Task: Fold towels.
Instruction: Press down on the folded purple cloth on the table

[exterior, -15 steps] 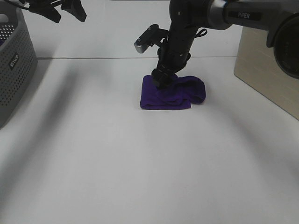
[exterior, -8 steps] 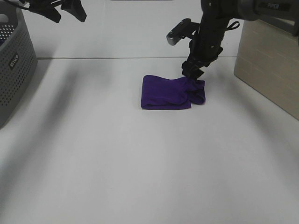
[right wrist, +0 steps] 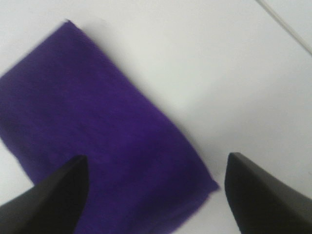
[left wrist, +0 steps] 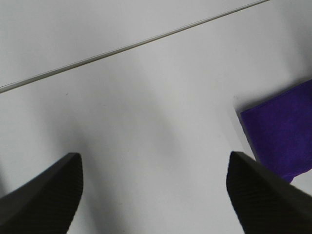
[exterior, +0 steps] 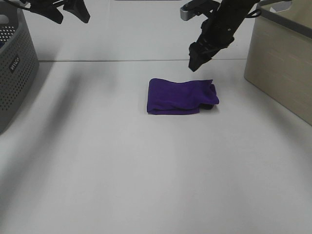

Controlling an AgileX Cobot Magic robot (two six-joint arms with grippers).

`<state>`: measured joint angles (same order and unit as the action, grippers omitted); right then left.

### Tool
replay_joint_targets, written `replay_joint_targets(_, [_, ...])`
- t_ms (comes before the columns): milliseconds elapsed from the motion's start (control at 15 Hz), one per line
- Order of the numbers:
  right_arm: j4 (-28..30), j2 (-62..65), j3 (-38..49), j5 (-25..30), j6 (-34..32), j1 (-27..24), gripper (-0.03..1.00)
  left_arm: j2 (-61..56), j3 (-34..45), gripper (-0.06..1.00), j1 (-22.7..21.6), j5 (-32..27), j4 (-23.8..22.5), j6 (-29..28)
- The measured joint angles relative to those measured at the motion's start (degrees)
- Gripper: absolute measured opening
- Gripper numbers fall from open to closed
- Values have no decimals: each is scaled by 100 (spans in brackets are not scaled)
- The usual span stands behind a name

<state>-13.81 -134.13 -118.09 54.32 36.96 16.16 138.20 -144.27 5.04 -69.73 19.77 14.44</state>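
A deep purple towel (exterior: 179, 96) lies folded into a rough rectangle near the middle back of the white table, its right end bunched. My right gripper (exterior: 196, 62) hangs in the air just above and behind the towel's right end, open and holding nothing. The right wrist view shows the towel (right wrist: 97, 131) spread below the two parted fingers (right wrist: 53, 195). My left gripper (exterior: 68, 13) hovers high at the far left, open and empty. From the left wrist, only one corner of the towel (left wrist: 282, 136) shows, beside the bare table.
A grey perforated basket (exterior: 14, 63) stands at the left edge of the table. A beige box (exterior: 280, 63) stands at the right. A thin seam line (exterior: 97, 60) runs across the back of the table.
My right gripper has lifted off the towel and moved up and to the right. The towel's right end has settled flatter. The left arm has not moved.
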Motion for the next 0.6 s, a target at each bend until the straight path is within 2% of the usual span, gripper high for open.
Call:
replay_joint_targets(67, [-384, -74, 0, 120, 281, 6, 76, 0, 0, 74, 0, 0, 0, 0])
replay_joint_targets(133, [-424, -298, 0, 258, 424, 23, 76, 0, 0, 74, 0, 0, 0, 0])
replay_joint_targets(467, [493, -544, 23, 561, 567, 23, 76, 0, 0, 74, 0, 0, 0, 0])
replay_joint_targets(600, [642, -544, 23, 579, 705, 23, 76, 0, 0, 74, 0, 0, 0, 6])
